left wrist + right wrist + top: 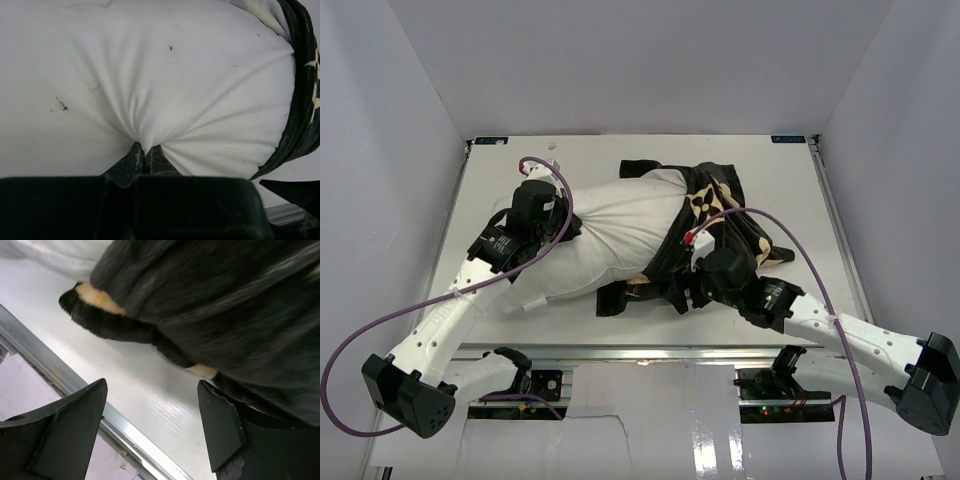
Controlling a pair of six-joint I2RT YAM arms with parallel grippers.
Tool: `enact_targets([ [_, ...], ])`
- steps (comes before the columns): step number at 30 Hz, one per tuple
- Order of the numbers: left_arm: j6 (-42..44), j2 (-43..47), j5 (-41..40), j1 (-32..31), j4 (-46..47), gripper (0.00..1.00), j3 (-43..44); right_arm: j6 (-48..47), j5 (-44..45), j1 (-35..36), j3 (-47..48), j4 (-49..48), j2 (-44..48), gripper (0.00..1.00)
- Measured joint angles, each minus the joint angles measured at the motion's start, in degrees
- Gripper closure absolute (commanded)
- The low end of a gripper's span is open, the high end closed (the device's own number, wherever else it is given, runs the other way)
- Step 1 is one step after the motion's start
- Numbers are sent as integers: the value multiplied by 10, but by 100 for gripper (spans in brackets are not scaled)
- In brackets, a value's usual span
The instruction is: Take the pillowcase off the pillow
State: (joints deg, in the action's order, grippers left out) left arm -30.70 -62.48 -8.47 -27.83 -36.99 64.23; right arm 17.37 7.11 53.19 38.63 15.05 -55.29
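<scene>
The pillow is seen in the top view lying across the middle of the table, its bare white part stretching toward 9 o'clock. The pillowcase is bunched over the end toward 3 o'clock, and a loose black flap is spread on the table at the pillow's 6 o'clock edge.

The left gripper is placed on the pillow's 9 o'clock end. From above its fingers are hidden by the wrist. In the left wrist view they are shown clamped together on a pinch of the white fabric, from which creases radiate. The pillowcase's folded black rim is also seen there at 3 o'clock.

The right gripper is set at the pillowcase's 6 o'clock edge. Its state is shown by the right wrist view: the jaws are spread wide with nothing between them. Bare table and a metal rail are visible in the gap. The dark fabric with tan patches lies just beyond the fingertips; whether it is touched cannot be told.
</scene>
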Motion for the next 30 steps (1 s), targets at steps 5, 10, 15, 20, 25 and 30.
enact_targets([
  [5, -14, 0, 0, -15, 2, 100, 0, 60, 54, 50, -25, -64, -31, 23],
  [10, -29, 0, -1, -24, 2, 100, 0, 111, 87, 62, -24, -154, -125, 22],
  [15, -37, -11, -4, -27, 2, 100, 9, 138, 121, 70, -23, -215, -205, 27],
  [20, -25, -40, -4, -27, -11, 100, 41, 150, 193, 73, -23, -238, -233, 92],
  [25, 12, -88, 3, -28, -62, 100, 137, 159, 247, 37, -48, -240, -193, 92],
  [30, 49, -123, 44, -27, -111, 100, 227, 161, 257, -76, -112, -243, -88, 92],
])
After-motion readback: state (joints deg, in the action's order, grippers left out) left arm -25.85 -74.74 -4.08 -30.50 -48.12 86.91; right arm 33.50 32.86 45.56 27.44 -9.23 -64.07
